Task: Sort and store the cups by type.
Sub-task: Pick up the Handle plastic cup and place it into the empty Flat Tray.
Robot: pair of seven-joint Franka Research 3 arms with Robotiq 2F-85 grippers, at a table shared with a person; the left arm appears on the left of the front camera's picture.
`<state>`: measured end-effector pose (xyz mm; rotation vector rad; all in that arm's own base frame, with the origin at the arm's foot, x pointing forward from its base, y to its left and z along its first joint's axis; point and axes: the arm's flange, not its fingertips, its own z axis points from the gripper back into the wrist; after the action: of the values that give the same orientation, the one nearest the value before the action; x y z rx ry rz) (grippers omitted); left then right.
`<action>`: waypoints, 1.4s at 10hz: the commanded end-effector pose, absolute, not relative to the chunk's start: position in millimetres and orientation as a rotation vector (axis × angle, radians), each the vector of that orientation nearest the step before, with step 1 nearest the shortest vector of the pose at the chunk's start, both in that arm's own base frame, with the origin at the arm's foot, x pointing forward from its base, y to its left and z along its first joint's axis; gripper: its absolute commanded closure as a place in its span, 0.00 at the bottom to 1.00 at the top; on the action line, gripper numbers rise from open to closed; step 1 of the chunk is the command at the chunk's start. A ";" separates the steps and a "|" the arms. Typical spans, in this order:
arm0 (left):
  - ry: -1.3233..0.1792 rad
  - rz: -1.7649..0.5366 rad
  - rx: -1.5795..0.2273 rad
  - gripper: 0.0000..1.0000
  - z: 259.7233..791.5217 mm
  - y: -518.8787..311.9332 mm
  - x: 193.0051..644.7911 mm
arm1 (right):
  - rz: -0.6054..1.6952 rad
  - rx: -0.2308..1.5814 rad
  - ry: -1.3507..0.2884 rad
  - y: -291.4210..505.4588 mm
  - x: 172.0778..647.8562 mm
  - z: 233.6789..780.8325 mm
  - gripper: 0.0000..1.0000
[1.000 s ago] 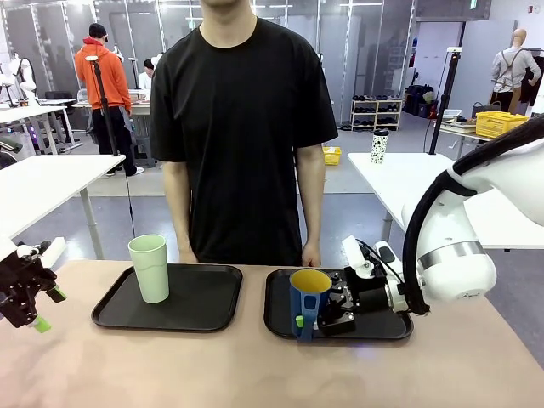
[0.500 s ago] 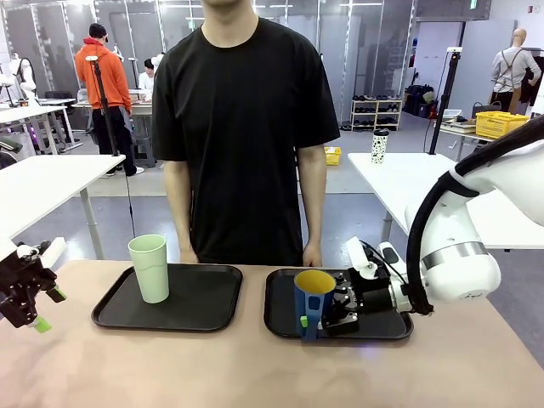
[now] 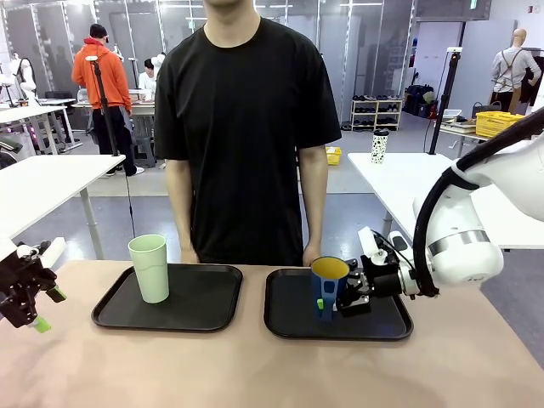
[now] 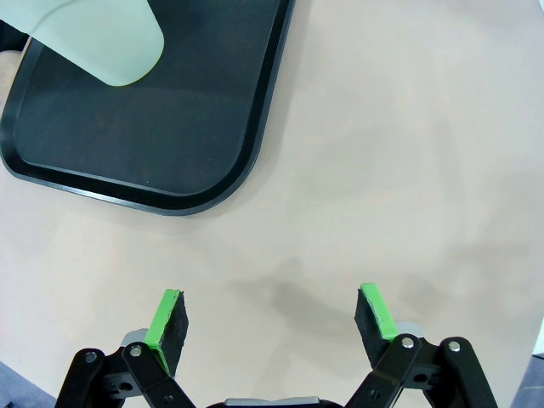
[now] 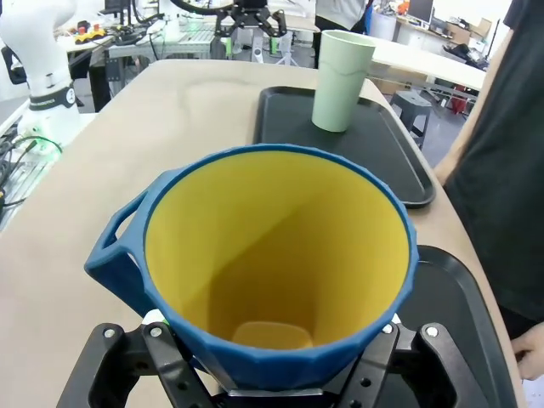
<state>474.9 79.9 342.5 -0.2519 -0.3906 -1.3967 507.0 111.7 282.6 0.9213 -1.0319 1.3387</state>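
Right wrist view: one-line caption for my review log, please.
Right gripper clamps the blue mug, yellow inside, above the right tray; green tumbler upright on the far tray.

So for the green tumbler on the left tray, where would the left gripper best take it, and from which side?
Probably across the smooth round wall of the green tumbler, about mid-height, coming level from the robot's left. It stands upright, has no handle, and sits near that end of its black tray. The open left gripper hangs on that side.

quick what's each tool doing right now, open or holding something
Left tool: open, holding nothing.
Right tool: shut on the mug, over the right tray.
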 end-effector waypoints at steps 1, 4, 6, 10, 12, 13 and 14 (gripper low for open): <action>-0.391 -1.415 -0.260 0.00 342.5 80.7 473.4 | 1.312 0.956 -0.998 106.3 531.9 286.5 0.28; -0.391 -1.415 -0.260 0.00 342.5 80.7 473.4 | 1.290 0.949 -0.982 96.9 550.3 291.0 0.28; -0.391 -1.415 -0.260 0.00 342.5 80.7 473.4 | 1.292 0.936 -0.979 94.6 553.5 292.8 0.28; -0.391 -1.415 -0.260 0.00 342.5 80.7 473.4 | 1.280 0.916 -0.974 88.8 566.2 275.5 0.28; -0.391 -1.415 -0.260 0.00 342.5 80.7 473.4 | 1.251 0.928 -1.007 87.4 573.7 258.5 0.28; -0.391 -1.415 -0.260 0.00 342.5 80.7 473.4 | 1.236 0.916 -1.019 87.7 576.0 251.4 0.28; -0.391 -1.415 -0.260 0.00 342.5 80.7 473.4 | 1.216 0.904 -1.039 87.2 577.7 245.6 0.28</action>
<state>474.9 79.9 342.5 -0.2519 -0.3906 -1.3967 570.7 85.6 248.1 0.9239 -0.9941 1.2336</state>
